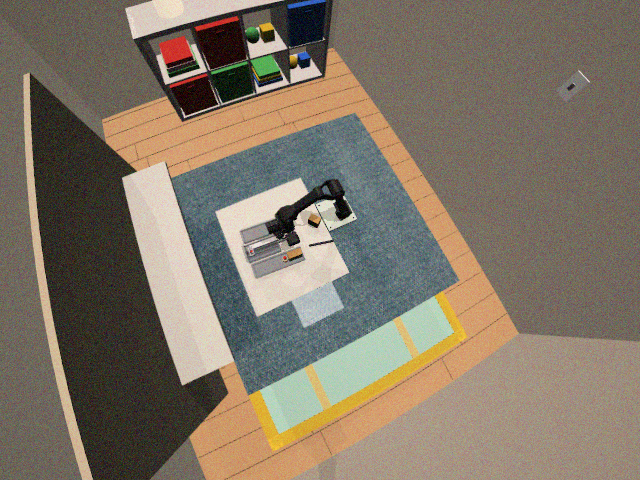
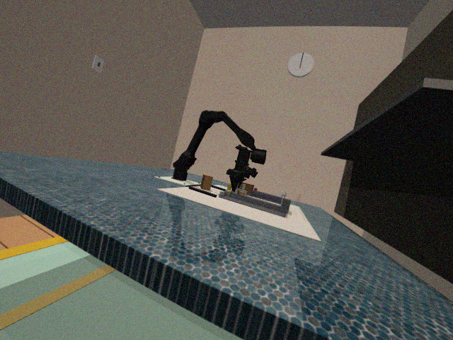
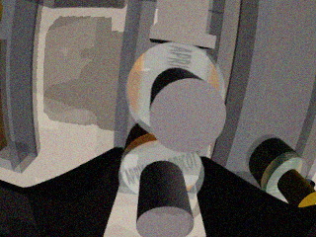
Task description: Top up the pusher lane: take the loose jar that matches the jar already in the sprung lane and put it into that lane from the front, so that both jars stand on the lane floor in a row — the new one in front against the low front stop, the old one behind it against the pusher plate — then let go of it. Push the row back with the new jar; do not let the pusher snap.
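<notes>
My gripper (image 3: 160, 161) (image 2: 234, 189) is shut on a clear jar (image 3: 164, 199) with a dark neck, grey lid top and an apricot label, at the front end of the sprung lane (image 3: 241, 74). A matching grey-topped jar (image 3: 189, 116) stands in the lane just behind the held one. The two overlap in the wrist view, so I cannot tell whether they touch. The pale pusher plate (image 3: 183, 40) is right behind the rear jar. The front stop and the held jar's bottom are hidden, so I cannot tell whether it rests on the lane floor.
A yellow-topped jar (image 3: 307, 199) is in the neighbouring lane on the right. A brown block (image 1: 314, 220) (image 2: 207, 182) stands near the arm's base. Another brown block (image 1: 294, 253) and a red-topped item (image 1: 284, 257) are at the far lane. A black bar (image 1: 321, 242) lies in front of the rack.
</notes>
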Controlling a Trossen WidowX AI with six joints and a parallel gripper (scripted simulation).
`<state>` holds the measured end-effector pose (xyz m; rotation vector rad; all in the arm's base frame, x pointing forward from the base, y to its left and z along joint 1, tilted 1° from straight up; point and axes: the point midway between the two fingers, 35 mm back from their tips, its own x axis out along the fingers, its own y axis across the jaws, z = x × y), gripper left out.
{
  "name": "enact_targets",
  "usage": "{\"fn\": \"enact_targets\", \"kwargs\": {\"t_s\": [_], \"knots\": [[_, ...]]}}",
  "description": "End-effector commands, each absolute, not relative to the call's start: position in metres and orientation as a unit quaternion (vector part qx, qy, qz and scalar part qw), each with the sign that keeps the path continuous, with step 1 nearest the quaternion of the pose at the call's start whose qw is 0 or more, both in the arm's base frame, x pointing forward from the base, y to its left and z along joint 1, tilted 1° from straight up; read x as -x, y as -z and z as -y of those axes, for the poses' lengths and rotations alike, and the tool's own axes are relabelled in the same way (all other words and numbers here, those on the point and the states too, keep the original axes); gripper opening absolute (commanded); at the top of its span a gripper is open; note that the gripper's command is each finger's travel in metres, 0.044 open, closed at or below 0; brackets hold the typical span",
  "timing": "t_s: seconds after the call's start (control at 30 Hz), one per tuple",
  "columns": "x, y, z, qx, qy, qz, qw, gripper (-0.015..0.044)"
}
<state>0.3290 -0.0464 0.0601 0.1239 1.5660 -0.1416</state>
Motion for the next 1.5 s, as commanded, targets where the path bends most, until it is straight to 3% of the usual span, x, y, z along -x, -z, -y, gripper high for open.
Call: {"fn": "enact_targets", "kwargs": {"t_s": [0.0, 1.47], "knots": [[-0.3321, -0.0600, 0.0478, -0.052, 0.064, -0.699, 0.711, 0.0000], [-0.3229, -0.0589, 0.0457, -0.052, 0.064, -0.699, 0.710, 0.0000]]}}
